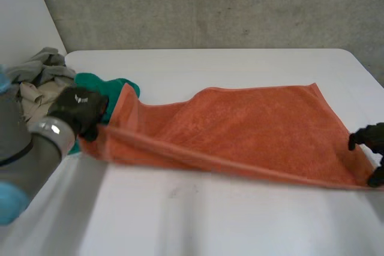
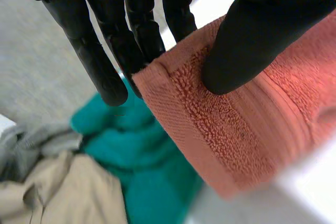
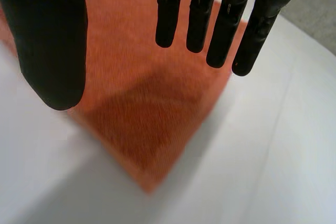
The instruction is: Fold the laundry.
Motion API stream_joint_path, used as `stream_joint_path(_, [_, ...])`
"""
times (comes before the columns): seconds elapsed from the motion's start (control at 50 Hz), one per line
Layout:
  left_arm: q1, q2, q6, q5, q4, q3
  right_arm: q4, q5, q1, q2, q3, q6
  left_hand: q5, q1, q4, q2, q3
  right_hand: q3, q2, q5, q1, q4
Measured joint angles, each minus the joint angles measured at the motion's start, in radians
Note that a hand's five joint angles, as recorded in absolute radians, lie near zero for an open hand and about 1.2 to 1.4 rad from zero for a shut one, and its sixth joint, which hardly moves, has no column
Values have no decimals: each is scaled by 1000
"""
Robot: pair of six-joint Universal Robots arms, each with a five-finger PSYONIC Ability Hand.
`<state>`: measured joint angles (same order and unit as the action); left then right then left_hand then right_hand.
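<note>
An orange towel (image 1: 252, 130) lies spread across the middle of the white table (image 1: 198, 214). My left hand (image 1: 78, 109) is at its near left corner and holds that corner a little above the table. In the left wrist view the thumb (image 2: 247, 40) pinches the towel's hemmed corner (image 2: 220, 129) against the fingers. My right hand (image 1: 369, 139) is at the towel's near right corner. In the right wrist view its fingers (image 3: 50, 51) are straight and spread above that corner (image 3: 142, 108), which lies flat on the table and is not held.
A green cloth (image 1: 96, 85) lies just behind the left hand, also under it in the left wrist view (image 2: 136, 150). A pile of grey and beige clothes (image 1: 39, 79) sits at the table's far left edge. A concrete wall stands behind the table.
</note>
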<state>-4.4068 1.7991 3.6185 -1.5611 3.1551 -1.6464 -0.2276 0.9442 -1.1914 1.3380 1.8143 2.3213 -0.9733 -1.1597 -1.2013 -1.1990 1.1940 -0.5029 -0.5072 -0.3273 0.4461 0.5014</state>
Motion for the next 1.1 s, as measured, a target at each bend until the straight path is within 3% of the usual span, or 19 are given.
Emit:
stream_joint_path(0.16, [51, 163, -81, -20, 36, 188, 97, 2, -65, -46, 16, 76, 0, 0, 0, 0, 0, 0, 0, 0, 0, 0])
stream_joint_path(0.52, [49, 319, -73, -102, 40, 321, 137, 51, -70, -129, 15, -2, 0, 0, 0, 0, 0, -22, -3, -30, 4, 22])
stream_joint_path(0.66, [47, 323, -73, -107, 40, 319, 169, 50, -69, -145, 10, -12, 0, 0, 0, 0, 0, -125, -118, -103, 93, 124])
stream_joint_path(0.74, [47, 321, -77, -108, 40, 311, 196, 52, -69, -167, 5, -18, 0, 0, 0, 0, 0, -364, -378, -335, 309, 364])
stream_joint_path(0.76, [46, 320, -78, -108, 39, 307, 202, 52, -69, -173, 3, -20, 0, 0, 0, 0, 0, -584, -584, -554, 491, 584])
stream_joint_path(0.8, [46, 319, -79, -109, 38, 301, 210, 55, -69, -182, -1, -24, 0, 0, 0, 0, 0, -652, -652, -625, 542, 655])
stream_joint_path(0.96, [47, 281, -76, -105, 24, 220, 202, 72, -62, -184, -12, -73, 0, 0, 0, 0, 0, -679, -669, -659, 554, 686])
stream_joint_path(1.04, [50, 207, -65, -96, 1, 130, 140, 77, -42, -139, -12, -119, 0, 0, 0, 0, 0, -679, -669, -659, 554, 686])
stream_joint_path(1.1, [52, 108, -26, -80, -47, 16, -1, 81, 6, -72, -13, -221, 0, 0, 0, 0, 0, -679, -669, -663, 554, 686])
